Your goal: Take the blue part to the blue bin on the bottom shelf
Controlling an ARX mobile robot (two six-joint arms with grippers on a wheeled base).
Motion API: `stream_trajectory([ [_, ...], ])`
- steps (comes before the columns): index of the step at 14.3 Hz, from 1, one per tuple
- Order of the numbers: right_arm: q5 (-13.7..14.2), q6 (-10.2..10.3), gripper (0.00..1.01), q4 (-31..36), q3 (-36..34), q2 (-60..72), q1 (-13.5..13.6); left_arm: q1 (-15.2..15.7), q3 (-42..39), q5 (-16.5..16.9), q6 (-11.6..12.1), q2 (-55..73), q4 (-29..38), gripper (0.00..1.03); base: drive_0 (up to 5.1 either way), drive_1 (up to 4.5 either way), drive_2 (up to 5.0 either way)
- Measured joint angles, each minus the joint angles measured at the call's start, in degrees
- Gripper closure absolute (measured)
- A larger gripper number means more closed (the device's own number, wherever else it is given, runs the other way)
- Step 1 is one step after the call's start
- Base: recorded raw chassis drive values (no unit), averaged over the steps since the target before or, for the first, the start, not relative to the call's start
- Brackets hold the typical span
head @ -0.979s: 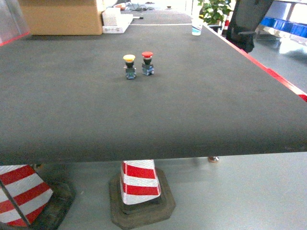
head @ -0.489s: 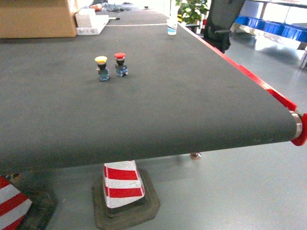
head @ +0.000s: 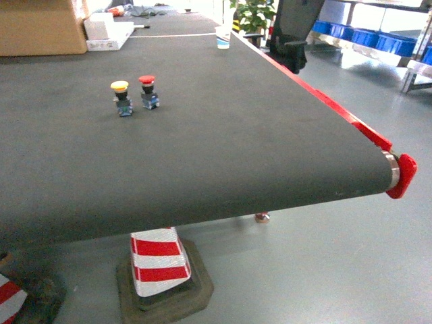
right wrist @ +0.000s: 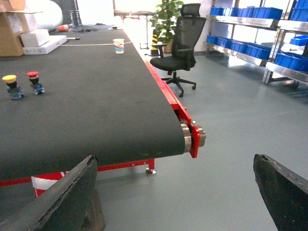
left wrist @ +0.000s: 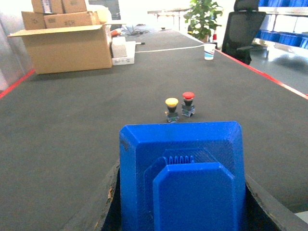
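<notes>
Blue part (left wrist: 180, 180): bottom centre of left wrist view, rigid plastic, probably light, smooth; grip flat sides.
Left claw: holding the part.
Right claw (right wrist: 178, 192): wide, empty.

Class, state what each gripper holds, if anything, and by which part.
The left gripper grips the blue plastic part at its near end, between dark fingers. The right gripper is open, holding nothing.

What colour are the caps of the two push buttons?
Yellow and red; left wrist view.

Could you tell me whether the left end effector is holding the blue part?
Yes, the blue part sits clamped between its dark fingers in the left wrist view.
</notes>
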Motion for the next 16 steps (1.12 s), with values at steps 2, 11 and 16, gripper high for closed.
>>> stream_trajectory([
  [2, 0.0, 0.0, 0.03, 0.0, 0.0, 0.0, 0.0, 0.0, 0.0, 0.0, -0.02, 0.0, 0.0, 0.58, -1.5, -1.53, -1.5],
  [11, 0.0, 0.0, 0.03, 0.0, 0.0, 0.0, 0.0, 0.0, 0.0, 0.0, -0.35, 0.0, 0.0, 0.58, -1.6, -1.56, -1.6],
  [16, 0.0, 0.0, 0.03, 0.0, 0.0, 0.0, 0.0, 0.0, 0.0, -0.02, -0.35, 0.0, 0.0, 0.58, -1.7, -1.66, -1.7],
])
